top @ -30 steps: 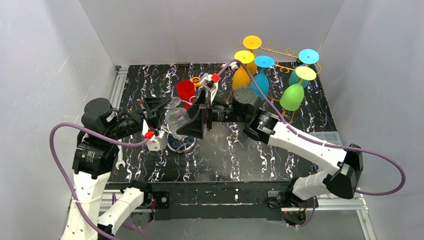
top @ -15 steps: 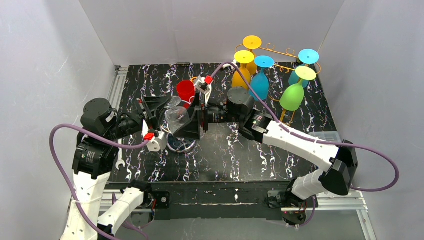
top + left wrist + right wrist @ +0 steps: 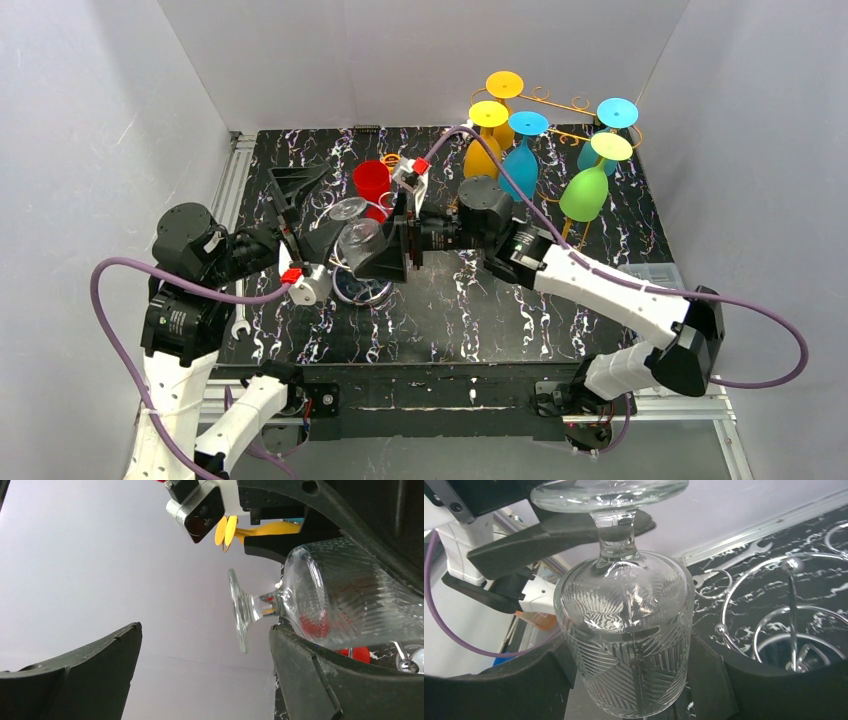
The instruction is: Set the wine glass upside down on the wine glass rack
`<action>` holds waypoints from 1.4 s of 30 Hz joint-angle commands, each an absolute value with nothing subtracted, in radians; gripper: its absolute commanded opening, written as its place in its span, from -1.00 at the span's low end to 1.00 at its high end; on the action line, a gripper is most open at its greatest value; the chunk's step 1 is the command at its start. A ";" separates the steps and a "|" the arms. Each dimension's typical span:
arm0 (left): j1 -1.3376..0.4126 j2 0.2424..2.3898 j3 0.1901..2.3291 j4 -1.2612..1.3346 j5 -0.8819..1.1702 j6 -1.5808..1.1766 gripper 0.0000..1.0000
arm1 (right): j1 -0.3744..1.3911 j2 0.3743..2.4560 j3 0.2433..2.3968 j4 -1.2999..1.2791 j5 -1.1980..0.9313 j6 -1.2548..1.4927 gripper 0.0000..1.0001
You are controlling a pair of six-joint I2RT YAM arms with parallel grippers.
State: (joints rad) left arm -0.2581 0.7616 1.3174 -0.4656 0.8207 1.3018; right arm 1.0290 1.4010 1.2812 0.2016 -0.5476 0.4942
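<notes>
- Gripping the clear wine glass (image 3: 624,605) by its ribbed bowl, the right gripper (image 3: 629,647) is pressing one finger against each side; in its own camera the foot is pointing up. Holding the wide bowl is leaving the stem and foot free, which I judge a rack slot needs
- Hanging in the air over the left half of the table (image 3: 480,310), the glass is tilting in the overhead view, just above a chrome wire stand (image 3: 365,292) and well apart from the rack
- Standing wide open beside the glass's foot, the left gripper (image 3: 205,629) is holding nothing; one finger is lying beside the stem, and whether it is touching I cannot tell
- Waiting at the far right corner, the gold wire rack (image 3: 572,103) is carrying coloured glasses hung foot-up, bowls down, so the clear one is probably heading there the same way round; from above I cannot tell which slot is free
- Counting the hung glasses, I am seeing five: two yellow-orange glasses (image 3: 482,156), one blue glass (image 3: 521,165), one teal glass (image 3: 617,112) and one green glass (image 3: 583,194)
- Counting the rest: one clear glass, one gold rack, one chrome stand, one red cup (image 3: 372,182) just behind the grippers, and one wrench (image 3: 240,326) lying at the table's left edge
</notes>
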 commanded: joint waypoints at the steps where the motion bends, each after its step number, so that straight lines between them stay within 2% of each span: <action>1: -0.263 0.736 1.313 -0.436 0.821 1.236 0.97 | 1.031 1.270 1.279 0.148 -0.456 0.422 -0.20; 11: -0.264 0.736 1.321 -0.545 0.651 1.072 0.97 | 1.031 1.013 1.058 -0.038 -0.333 0.379 -0.23; 15: -0.264 0.751 1.324 -0.547 0.553 0.909 0.97 | 1.032 0.967 0.972 -0.028 -0.321 0.386 -0.28; 22: -0.263 0.735 1.280 -0.486 0.389 0.565 0.97 | 1.032 0.971 0.909 0.028 -0.282 0.356 -0.36; 27: -0.264 0.758 1.325 -0.508 0.265 0.380 0.97 | 1.035 0.988 0.909 0.039 -0.271 0.341 -0.55; 34: -0.263 0.799 1.366 -0.553 0.200 0.333 0.97 | 1.037 1.008 0.896 0.072 -0.254 0.327 -0.75; 42: -0.263 0.805 1.356 -0.590 0.194 0.323 0.97 | 1.037 1.015 0.872 0.093 -0.242 0.308 -0.81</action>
